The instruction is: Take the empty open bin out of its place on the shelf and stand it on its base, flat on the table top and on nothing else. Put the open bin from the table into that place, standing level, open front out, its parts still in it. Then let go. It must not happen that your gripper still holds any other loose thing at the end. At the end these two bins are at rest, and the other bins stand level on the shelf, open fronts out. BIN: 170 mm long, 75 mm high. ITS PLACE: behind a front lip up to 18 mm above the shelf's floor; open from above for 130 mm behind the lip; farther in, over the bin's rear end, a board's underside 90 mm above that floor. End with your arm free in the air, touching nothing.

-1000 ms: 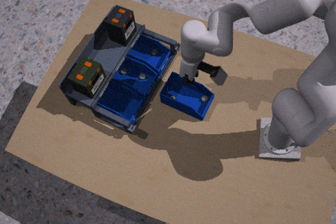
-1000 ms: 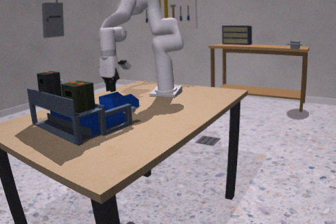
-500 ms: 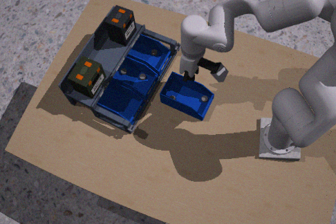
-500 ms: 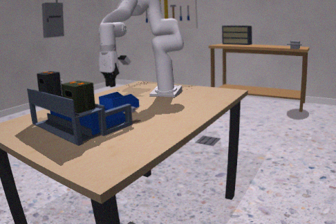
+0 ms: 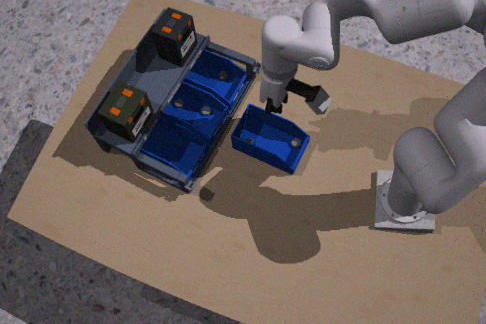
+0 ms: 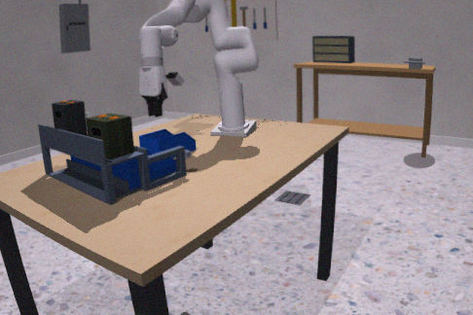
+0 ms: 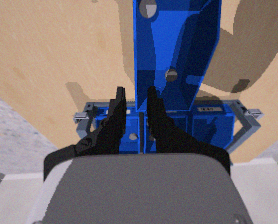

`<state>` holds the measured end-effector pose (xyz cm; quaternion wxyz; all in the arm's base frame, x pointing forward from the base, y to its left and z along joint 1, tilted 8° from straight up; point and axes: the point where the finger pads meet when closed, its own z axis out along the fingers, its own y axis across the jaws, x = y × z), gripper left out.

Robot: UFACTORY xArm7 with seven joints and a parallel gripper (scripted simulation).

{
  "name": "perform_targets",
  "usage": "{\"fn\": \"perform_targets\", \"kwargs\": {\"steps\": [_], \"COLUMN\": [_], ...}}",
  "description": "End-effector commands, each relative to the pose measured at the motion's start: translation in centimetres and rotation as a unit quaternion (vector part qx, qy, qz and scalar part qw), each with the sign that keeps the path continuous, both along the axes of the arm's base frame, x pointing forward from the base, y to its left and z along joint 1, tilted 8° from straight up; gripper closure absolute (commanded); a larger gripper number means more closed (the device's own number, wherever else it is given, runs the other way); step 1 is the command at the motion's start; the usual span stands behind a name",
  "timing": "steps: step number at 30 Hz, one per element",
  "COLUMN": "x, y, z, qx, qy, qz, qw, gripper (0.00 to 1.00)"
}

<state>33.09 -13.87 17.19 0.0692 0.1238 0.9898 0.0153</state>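
Note:
A blue open bin (image 5: 270, 136) with two small parts (image 5: 295, 142) in it stands on the table just in front of the grey shelf (image 5: 170, 99). Three blue bins sit in the shelf. The nearest one (image 5: 172, 144) is empty, the middle one (image 5: 195, 106) and the far one (image 5: 220, 74) hold parts. My gripper (image 5: 274, 109) hangs over the rear wall of the table bin, a little above it, as the exterior view (image 6: 155, 107) shows. In the wrist view the fingers stand narrowly apart with nothing between them, above the bin's side wall (image 7: 175, 55).
A black box (image 5: 174, 36) and a green box (image 5: 125, 109) stand on the shelf's upper board. The arm's base (image 5: 405, 214) is bolted to the table at the right. The shelf's front rail shows below the fingers.

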Motion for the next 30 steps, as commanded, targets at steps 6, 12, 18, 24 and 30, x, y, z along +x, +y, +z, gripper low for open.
{"fn": "perform_targets", "kwargs": {"steps": [6,12,18,24,30], "x": [-0.05,-0.08,-0.1,-0.11,-0.11], "y": [-0.05,-0.06,-0.06,-0.06,-0.06], "z": [1.04,1.24,1.4,1.43,1.43], "qx": [-0.001,-0.001,-0.001,-0.001,-0.001], "qy": [-0.002,-0.002,-0.002,-0.002,-0.002], "qz": [0.0,0.0,0.0,0.0,0.0], "qw": [1.0,1.0,1.0,1.0,1.0], "gripper": [0.74,0.74,0.74,0.74,1.0]}}
